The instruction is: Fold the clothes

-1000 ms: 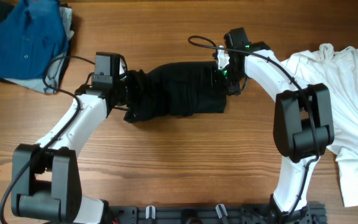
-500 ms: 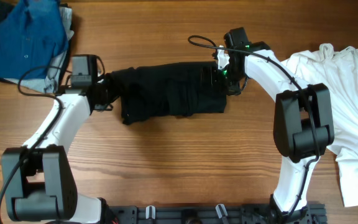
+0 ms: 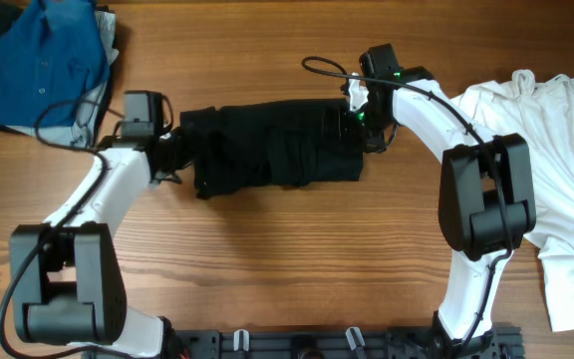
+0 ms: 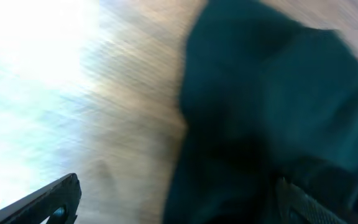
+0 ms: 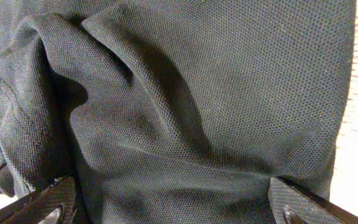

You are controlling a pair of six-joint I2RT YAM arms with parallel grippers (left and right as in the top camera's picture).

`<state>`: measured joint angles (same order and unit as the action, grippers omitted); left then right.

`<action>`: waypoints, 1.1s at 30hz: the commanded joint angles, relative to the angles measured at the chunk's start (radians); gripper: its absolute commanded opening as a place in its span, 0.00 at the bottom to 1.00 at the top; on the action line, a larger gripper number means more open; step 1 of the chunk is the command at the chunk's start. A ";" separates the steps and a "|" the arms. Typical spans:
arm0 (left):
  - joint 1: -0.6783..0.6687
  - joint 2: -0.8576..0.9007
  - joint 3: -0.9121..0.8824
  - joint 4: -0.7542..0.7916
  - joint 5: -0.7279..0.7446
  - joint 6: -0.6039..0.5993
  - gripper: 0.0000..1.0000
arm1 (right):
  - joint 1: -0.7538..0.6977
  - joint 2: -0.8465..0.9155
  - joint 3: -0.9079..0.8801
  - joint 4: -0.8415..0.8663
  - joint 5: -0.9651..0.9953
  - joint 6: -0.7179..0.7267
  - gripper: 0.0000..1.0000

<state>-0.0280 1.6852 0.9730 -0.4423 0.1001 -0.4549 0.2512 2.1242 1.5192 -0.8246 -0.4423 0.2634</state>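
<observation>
The black T-shirt (image 3: pixel 272 145) lies as a folded band across the middle of the table. My left gripper (image 3: pixel 174 150) stands open at the band's left end, which reaches in between the wide jaws as dark cloth (image 4: pixel 272 106). The left wrist view is blurred; one finger (image 4: pixel 55 199) shows over bare wood. My right gripper (image 3: pixel 363 125) is open over the band's right end. The ribbed black fabric (image 5: pixel 197 106) fills its view, and both fingertips (image 5: pixel 309 205) sit far apart, low over the cloth, pinching nothing.
A blue buttoned shirt (image 3: pixel 38 65) is bunched at the table's far left corner. A white T-shirt (image 3: pixel 556 150) spreads along the right side, past the right arm. Bare wood (image 3: pixel 287 259) lies in front of the black band.
My left gripper opened and let go of the shirt's left end, which now lies flatter. The arm drew back left and came down a little. The right arm kept still.
</observation>
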 commanded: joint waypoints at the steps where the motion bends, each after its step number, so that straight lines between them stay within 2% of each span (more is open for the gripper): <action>1: -0.069 0.011 -0.003 0.052 -0.007 0.017 1.00 | 0.003 0.040 -0.018 -0.011 -0.030 -0.003 1.00; 7: -0.102 0.011 -0.003 0.066 0.020 -0.029 1.00 | 0.003 0.040 -0.018 -0.014 -0.030 -0.002 1.00; 18: -0.102 0.019 -0.004 0.020 0.060 -0.020 1.00 | 0.004 0.040 -0.018 -0.026 -0.030 -0.002 1.00; 29: -0.102 0.176 -0.005 0.069 0.113 -0.020 0.98 | -0.041 0.031 0.039 -0.061 -0.020 -0.056 1.00; 30: -0.102 0.176 -0.005 0.080 0.113 -0.020 0.89 | -0.048 0.030 0.052 -0.072 -0.020 -0.057 1.00; 31: -0.102 0.176 -0.005 0.093 0.116 -0.020 0.73 | -0.053 0.030 0.067 -0.088 -0.020 -0.062 1.00; 32: -0.102 0.176 -0.005 0.103 0.121 -0.020 0.49 | -0.057 0.030 0.082 -0.105 -0.023 -0.073 1.00; 33: -0.102 0.176 -0.005 0.108 0.120 -0.021 0.20 | -0.059 0.030 0.095 -0.116 -0.022 -0.081 1.00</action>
<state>-0.1287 1.8080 0.9947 -0.3447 0.1864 -0.4755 0.2153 2.1273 1.5543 -0.9134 -0.4641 0.2237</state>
